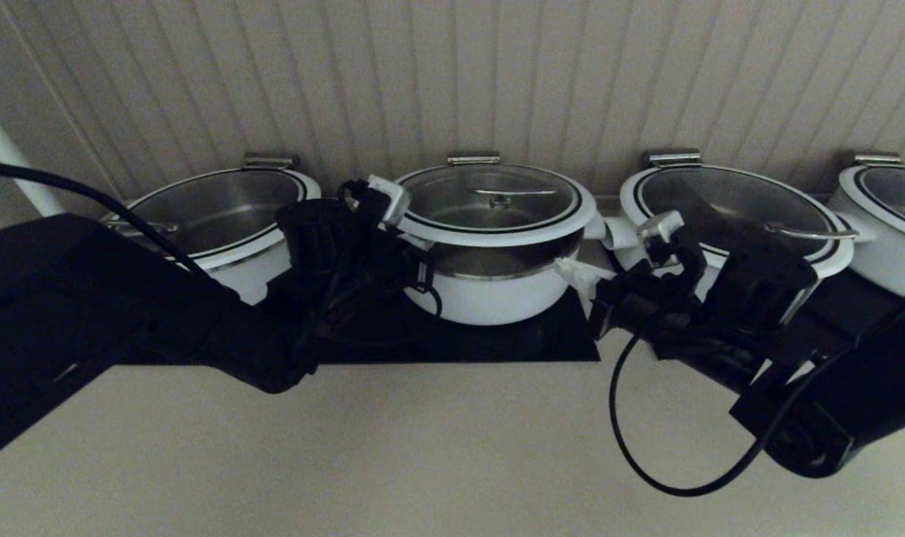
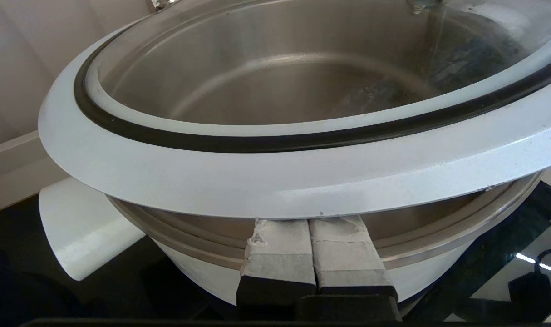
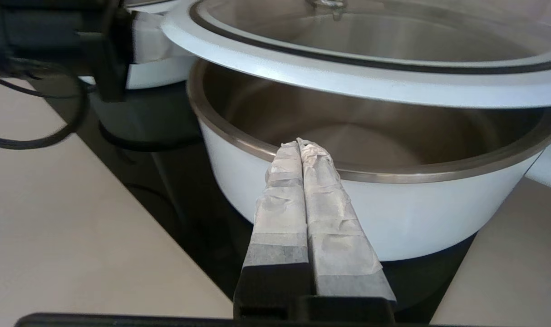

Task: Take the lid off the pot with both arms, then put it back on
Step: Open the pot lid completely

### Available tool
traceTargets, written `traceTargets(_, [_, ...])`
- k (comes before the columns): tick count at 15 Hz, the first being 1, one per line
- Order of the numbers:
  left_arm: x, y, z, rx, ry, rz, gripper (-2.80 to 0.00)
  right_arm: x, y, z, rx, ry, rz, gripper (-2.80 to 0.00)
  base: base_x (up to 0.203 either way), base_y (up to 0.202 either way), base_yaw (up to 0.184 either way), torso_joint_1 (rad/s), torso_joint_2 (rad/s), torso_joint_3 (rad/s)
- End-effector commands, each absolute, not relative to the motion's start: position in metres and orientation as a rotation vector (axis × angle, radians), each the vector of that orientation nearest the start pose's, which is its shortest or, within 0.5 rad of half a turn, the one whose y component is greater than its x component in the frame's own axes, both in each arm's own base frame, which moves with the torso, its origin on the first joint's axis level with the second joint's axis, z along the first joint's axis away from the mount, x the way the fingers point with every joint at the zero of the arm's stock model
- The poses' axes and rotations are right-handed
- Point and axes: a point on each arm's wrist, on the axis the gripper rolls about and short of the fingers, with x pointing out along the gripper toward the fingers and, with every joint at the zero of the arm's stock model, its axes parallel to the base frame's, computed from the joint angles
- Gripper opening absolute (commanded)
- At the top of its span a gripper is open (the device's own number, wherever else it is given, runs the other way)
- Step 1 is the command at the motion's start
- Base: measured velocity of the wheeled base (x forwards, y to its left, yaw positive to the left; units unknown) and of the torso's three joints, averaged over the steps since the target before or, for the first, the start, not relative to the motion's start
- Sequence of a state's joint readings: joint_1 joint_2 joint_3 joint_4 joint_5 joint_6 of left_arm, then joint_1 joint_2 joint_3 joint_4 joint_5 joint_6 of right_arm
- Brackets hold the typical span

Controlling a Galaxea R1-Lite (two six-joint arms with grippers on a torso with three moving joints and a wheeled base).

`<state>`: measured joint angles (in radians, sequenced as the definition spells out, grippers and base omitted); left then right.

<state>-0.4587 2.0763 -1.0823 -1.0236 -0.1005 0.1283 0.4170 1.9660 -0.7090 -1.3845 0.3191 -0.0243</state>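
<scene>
The glass lid [image 1: 497,198] with its white rim and steel bar handle hangs tilted above the white pot [image 1: 490,294], with a gap showing along the front. My left gripper [image 1: 421,243] is shut, its taped fingertips [image 2: 280,236] pressed up under the lid's rim [image 2: 257,177], beside the pot's stubby handle [image 2: 85,231]. My right gripper [image 1: 568,270] is shut and empty. Its tips [image 3: 300,145] are at the pot's steel rim [image 3: 393,175], below the lid [image 3: 348,77] and apart from it.
Wider white pots with lids stand at the left [image 1: 221,216], right [image 1: 728,205] and far right [image 1: 885,216]. All sit on a black cooktop [image 1: 497,343] against a panelled wall. A beige counter [image 1: 423,447] lies in front.
</scene>
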Motion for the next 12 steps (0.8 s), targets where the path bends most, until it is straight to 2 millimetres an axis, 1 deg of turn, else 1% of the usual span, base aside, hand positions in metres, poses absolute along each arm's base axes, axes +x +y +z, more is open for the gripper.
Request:
traceTargets(1, [0.364, -0.182, 0.159, 0.12, -0.067, -0.557, -2.8, 0.318, 0.147, 0.141, -0.019, -0.139, 0.728, -2.8, 0.0, 0.0, 0.0, 0.0, 0.0, 0.0])
traceTargets(7, [0.365, -0.183, 0.157, 0.119, -0.063, -0.557, -2.8, 0.348, 0.143, 0.14, -0.025, -0.179, 0.683, -2.8, 0.0, 0.0, 0.0, 0.0, 0.0, 0.0])
traceTargets(12, [0.366, -0.183, 0.154, 0.119, -0.057, -0.558, -2.8, 0.368, 0.145, 0.14, -0.024, -0.216, 0.668, -2.8, 0.0, 0.0, 0.0, 0.0, 0.0, 0.0])
